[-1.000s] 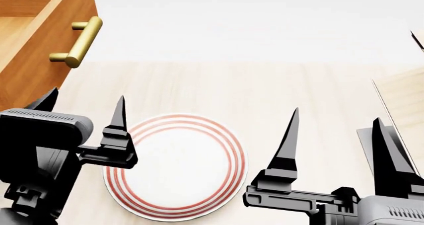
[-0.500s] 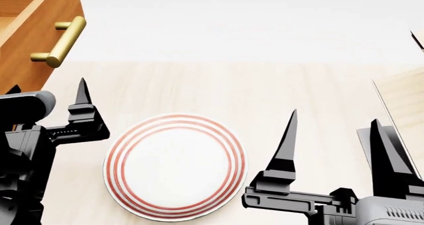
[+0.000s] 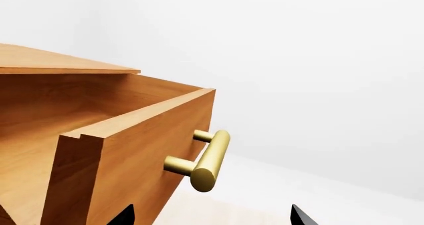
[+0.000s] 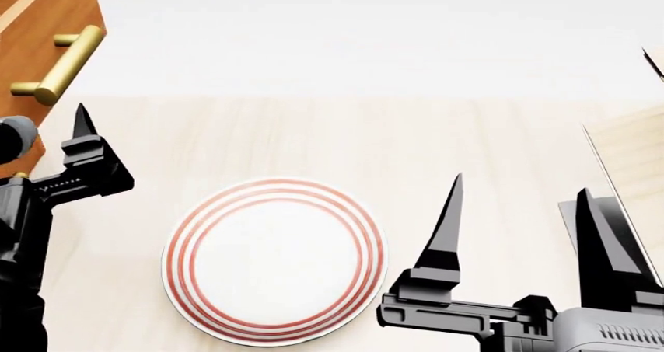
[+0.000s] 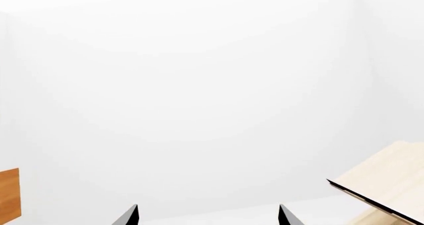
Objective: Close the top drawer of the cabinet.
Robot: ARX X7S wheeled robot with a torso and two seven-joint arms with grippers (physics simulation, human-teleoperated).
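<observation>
The top drawer (image 3: 142,150) of the orange-brown cabinet (image 3: 59,63) stands pulled out, its inside showing. Its brass bar handle (image 3: 208,158) sticks out from the flat front. In the head view the drawer front (image 4: 47,18) and handle (image 4: 52,64) are at the far upper left. My left gripper (image 4: 36,138) is open and empty, just below the handle. One finger (image 4: 83,134) shows and the other is past the view's edge. In the left wrist view (image 3: 212,217) one fingertip overlaps the drawer front's lower edge; I cannot tell if it touches. My right gripper (image 4: 518,235) is open and empty at the lower right.
A white plate with red rings (image 4: 275,259) lies on the pale wood table (image 4: 415,134) between the arms. Pale slanted boards (image 4: 633,158) stand at the right edge, and show in the right wrist view (image 5: 384,180). An orange sliver of the cabinet (image 5: 8,195) also shows there.
My left gripper has moved left and further away, toward the drawer. The drawer front and handle stand further left in the head view. The plate and right gripper have not moved.
</observation>
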